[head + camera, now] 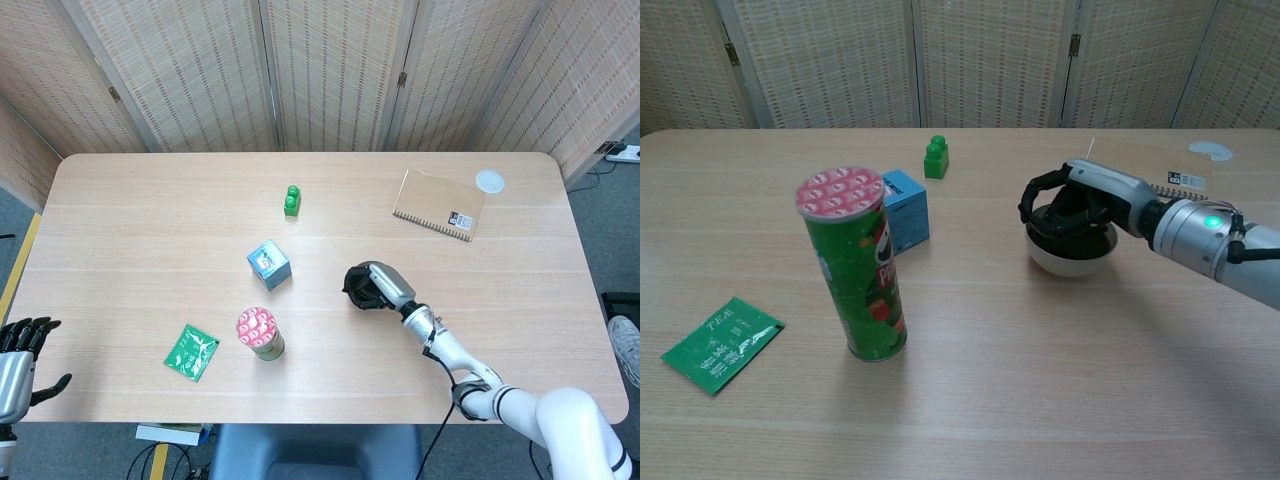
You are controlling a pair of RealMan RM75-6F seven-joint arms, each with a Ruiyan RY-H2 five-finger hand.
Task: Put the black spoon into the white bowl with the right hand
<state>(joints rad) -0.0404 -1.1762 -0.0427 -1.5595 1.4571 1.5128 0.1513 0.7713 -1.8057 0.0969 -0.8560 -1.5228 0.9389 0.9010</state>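
Observation:
The white bowl (1068, 257) stands right of the table's middle, and in the head view only a dark edge of the bowl (352, 284) shows. My right hand (1072, 205) lies low across its top with dark fingers curled down over the rim; from above the right hand (373, 286) covers nearly all of it. I cannot pick out the black spoon: it lies nowhere on the open table, and the hand hides the bowl's dark inside. My left hand (16, 360) hangs off the table's near left corner, fingers apart and holding nothing.
A green chips can (858, 265) with a red lid stands left of the bowl. A blue box (907, 208) and a green brick (935, 158) are behind it. A green tea packet (720, 343) lies front left. A notebook (438, 204) and a small round lid (489, 181) lie far right.

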